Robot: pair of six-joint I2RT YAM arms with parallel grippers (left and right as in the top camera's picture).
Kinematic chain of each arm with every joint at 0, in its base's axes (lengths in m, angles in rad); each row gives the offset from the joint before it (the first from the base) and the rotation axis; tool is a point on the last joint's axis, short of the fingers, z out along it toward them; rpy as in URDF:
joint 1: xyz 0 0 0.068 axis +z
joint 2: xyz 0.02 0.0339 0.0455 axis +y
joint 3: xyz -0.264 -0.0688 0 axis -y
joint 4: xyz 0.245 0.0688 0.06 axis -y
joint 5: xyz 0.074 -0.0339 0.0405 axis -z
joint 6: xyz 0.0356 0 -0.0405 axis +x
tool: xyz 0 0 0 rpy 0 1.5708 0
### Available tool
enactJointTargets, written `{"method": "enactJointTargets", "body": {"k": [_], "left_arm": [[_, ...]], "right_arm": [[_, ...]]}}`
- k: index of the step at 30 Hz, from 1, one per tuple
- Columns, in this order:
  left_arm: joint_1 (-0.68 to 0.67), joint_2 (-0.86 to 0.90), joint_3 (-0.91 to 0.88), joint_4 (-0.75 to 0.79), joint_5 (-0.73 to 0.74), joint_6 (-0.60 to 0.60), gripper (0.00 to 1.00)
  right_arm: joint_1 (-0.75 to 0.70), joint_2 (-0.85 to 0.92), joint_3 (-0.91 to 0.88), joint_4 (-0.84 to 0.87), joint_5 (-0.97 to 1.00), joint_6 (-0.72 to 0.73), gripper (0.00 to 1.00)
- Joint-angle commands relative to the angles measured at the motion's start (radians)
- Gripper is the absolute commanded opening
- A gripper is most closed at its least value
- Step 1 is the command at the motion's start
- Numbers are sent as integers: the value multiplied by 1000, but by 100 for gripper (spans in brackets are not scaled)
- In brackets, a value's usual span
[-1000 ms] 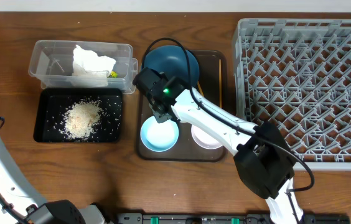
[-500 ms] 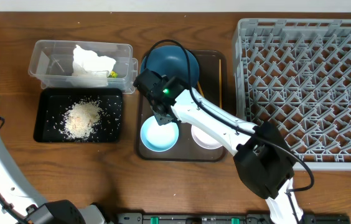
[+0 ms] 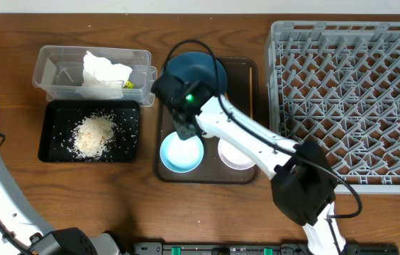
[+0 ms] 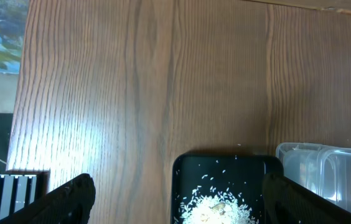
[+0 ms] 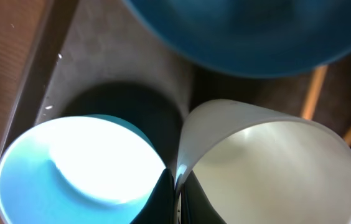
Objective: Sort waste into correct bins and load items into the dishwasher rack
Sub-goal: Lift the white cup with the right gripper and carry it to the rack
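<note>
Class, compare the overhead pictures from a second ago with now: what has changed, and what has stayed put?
The right gripper has closed its fingers onto the rim of the small pale cup beside the light blue bowl, its arm shifting slightly. The dark blue round plate, the crumpled white tissue and the large grey plastic dishwasher rack stayed as they were.

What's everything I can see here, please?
Dishwasher rack: one, grey, table's right.
Serving tray: one, brown, centre.
Plate: one, dark blue, serving tray's back.
Light blue bowl: one, serving tray's front left.
White bowl: one, serving tray's front right.
Chopsticks: two, wooden, serving tray's right edge.
Clear tub: one, back left.
Tissue: one, white, in tub.
Snack wrapper: one, yellow-green, in tub.
Black tray: one, before the tub.
Rice scraps: one pile, whitish, in black tray.
Left gripper: one, black, open, near black tray.
Right gripper: one, black, shut on small pale cup's rim.
</note>
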Motion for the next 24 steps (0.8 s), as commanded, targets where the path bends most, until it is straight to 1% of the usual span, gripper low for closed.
{"method": "enactJointTargets", "body": {"k": [1,6,10,13,16,20,24], "left_arm": [[4,8,5,-3,-9,-9,88],[4,8,5,-3,-9,-9,88],[4,8,5,-3,-9,-9,89],[4,8,5,-3,-9,-9,88],[4,8,5,-3,-9,-9,89],[4,8,5,-3,-9,-9,89],[4,8,5,-3,-9,-9,88]], "right_arm": [[-56,-6,107,-44,7,-23,1],[-164,-8,269,-104,-11,-69,1],[-293,-21,392,-123,-76,-182,1],[-394,-34,444,-133,-96,-199,1],[-537,-48,453,-138,-113,-197,1],[-722,-47,447,-183,-241,-195,1],[-910,-47,418,-192,-374,-200,1]]}}
